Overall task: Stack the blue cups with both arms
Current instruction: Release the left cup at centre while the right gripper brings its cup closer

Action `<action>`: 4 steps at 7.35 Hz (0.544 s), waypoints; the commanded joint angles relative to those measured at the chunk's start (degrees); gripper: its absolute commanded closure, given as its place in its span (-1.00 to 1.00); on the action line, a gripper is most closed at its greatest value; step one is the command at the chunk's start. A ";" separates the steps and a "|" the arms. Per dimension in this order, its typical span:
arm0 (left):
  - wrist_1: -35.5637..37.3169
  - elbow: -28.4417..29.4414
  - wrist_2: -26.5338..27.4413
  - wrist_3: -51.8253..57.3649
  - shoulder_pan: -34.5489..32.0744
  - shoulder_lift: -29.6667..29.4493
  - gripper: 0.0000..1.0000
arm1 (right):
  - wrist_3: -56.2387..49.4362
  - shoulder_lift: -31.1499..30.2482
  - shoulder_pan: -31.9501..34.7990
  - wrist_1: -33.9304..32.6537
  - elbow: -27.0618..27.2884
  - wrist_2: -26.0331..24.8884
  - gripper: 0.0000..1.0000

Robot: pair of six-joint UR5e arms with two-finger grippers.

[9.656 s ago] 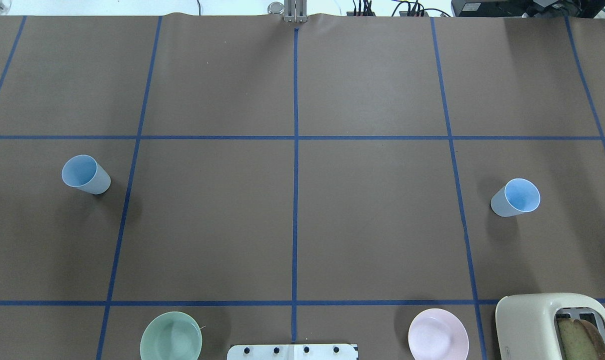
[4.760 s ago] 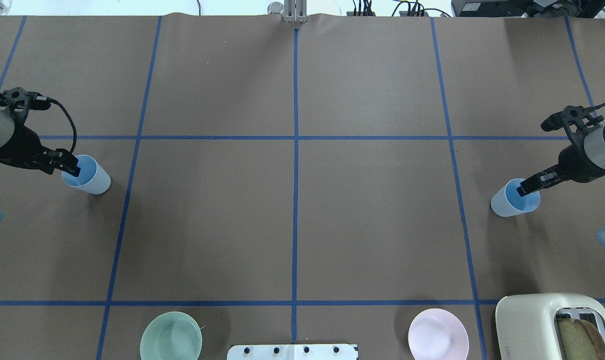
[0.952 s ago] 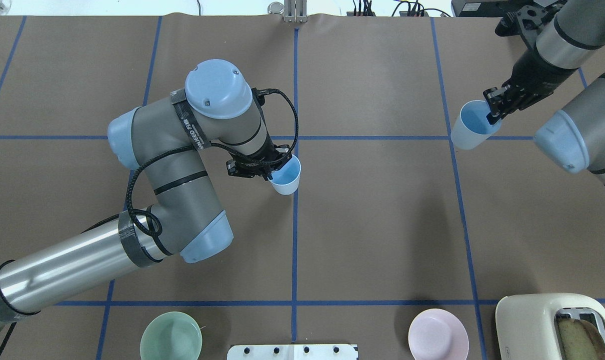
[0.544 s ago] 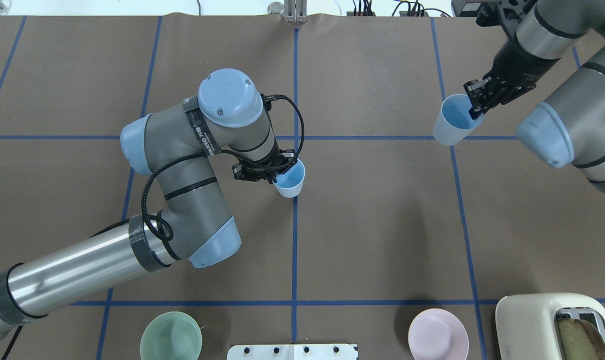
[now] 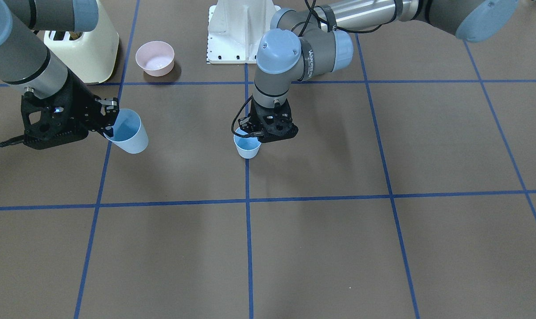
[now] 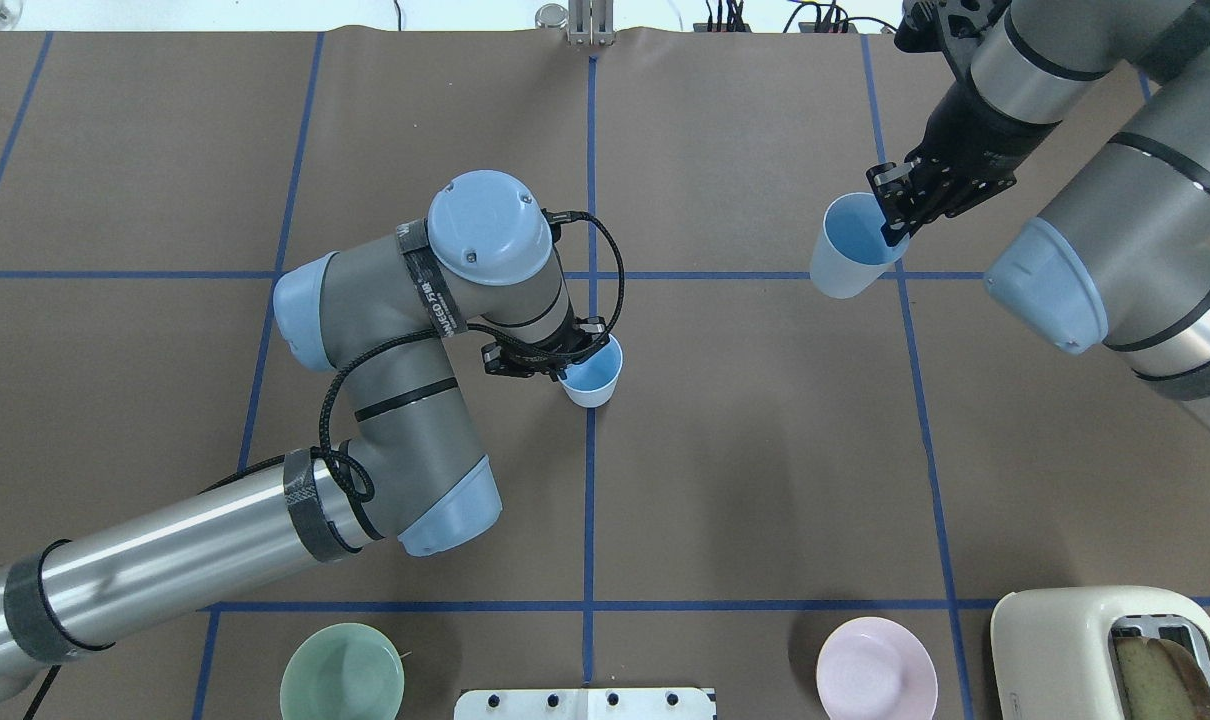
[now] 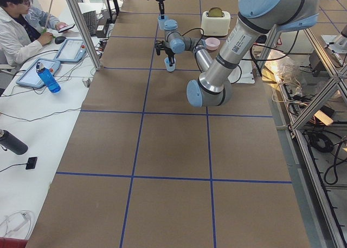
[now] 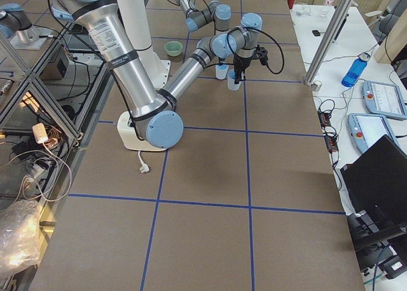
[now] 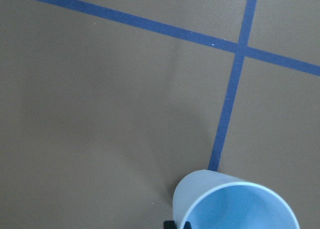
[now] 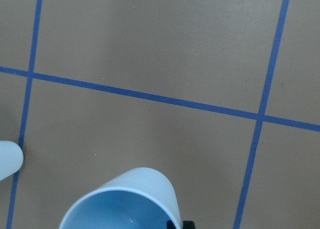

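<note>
My left gripper (image 6: 566, 366) is shut on the rim of one blue cup (image 6: 594, 377), upright and low over the table's middle line; I cannot tell whether it touches the paper. This cup also shows in the front view (image 5: 247, 146) and the left wrist view (image 9: 235, 201). My right gripper (image 6: 894, 226) is shut on the rim of the other blue cup (image 6: 849, 259) and holds it upright in the air, to the right of and farther out than the first. The front view (image 5: 129, 131) and right wrist view (image 10: 125, 201) show it too.
A pale green bowl (image 6: 342, 683) and a pink bowl (image 6: 876, 680) sit near the robot's white base (image 5: 241, 31). A cream toaster (image 6: 1115, 650) stands at the near right corner. An operator (image 7: 21, 26) sits beside the table's far side.
Both arms took the cups from the table's two sides and lifted them. In the last second the left cup moved right and nearer the robot. The right cup moved left toward the middle.
</note>
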 commanded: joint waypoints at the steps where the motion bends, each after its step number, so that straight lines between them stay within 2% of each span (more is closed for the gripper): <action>1: -1.86 0.31 0.14 0.09 0.25 0.20 1.00 | 1.43 1.07 -1.13 -0.06 -0.15 -0.09 0.83; 2: -3.09 0.05 0.14 0.53 0.16 0.55 1.00 | 2.74 2.03 -1.48 -0.06 -0.41 -0.26 0.83; 3: -3.10 -0.12 0.14 2.45 -0.01 0.73 0.66 | 3.36 2.57 -1.75 -0.06 -0.50 -0.26 0.83; 4: -2.93 -0.82 0.23 5.43 -0.10 1.60 -0.20 | 4.15 3.18 -2.36 -0.06 -0.59 -0.35 0.83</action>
